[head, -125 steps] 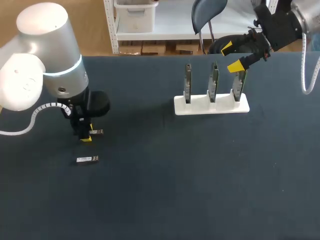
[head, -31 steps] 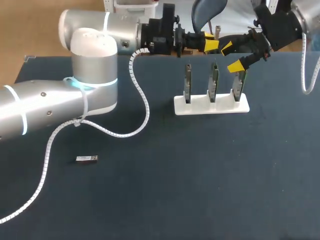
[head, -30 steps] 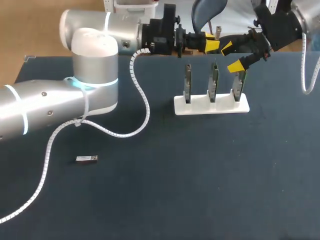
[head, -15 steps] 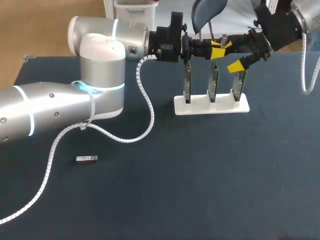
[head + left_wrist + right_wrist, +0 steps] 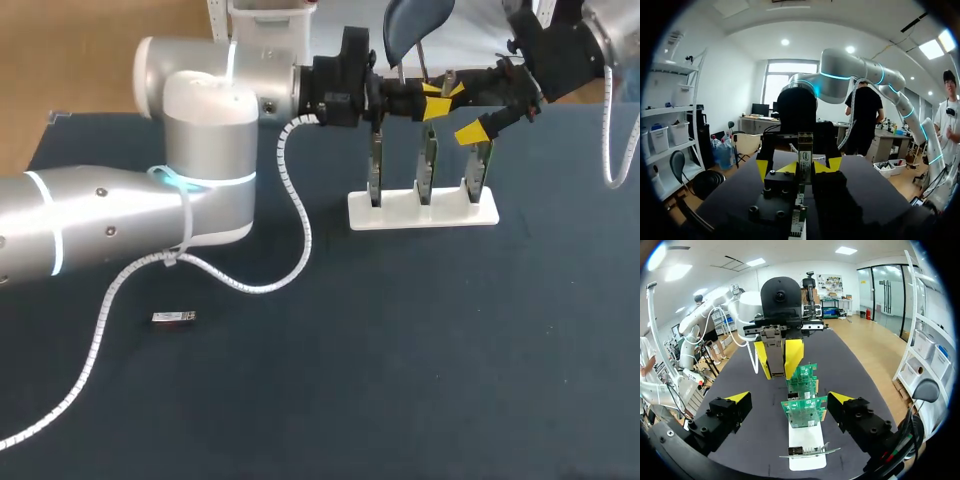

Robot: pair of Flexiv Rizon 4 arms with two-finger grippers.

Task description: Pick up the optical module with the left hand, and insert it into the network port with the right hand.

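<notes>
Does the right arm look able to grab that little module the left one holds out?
Probably yes: the open right gripper faces the optical module, held in the left gripper just ahead, above the circuit boards, with nothing between.

The left arm (image 5: 120, 225) is showing rounded silver links, glowing cyan rings and a white spiral cable (image 5: 296, 215). The right arm (image 5: 612, 22) is trailing a white coiled cord (image 5: 606, 120). The black left gripper (image 5: 434, 98) and right gripper (image 5: 462, 113) are wearing yellow tips.
</notes>
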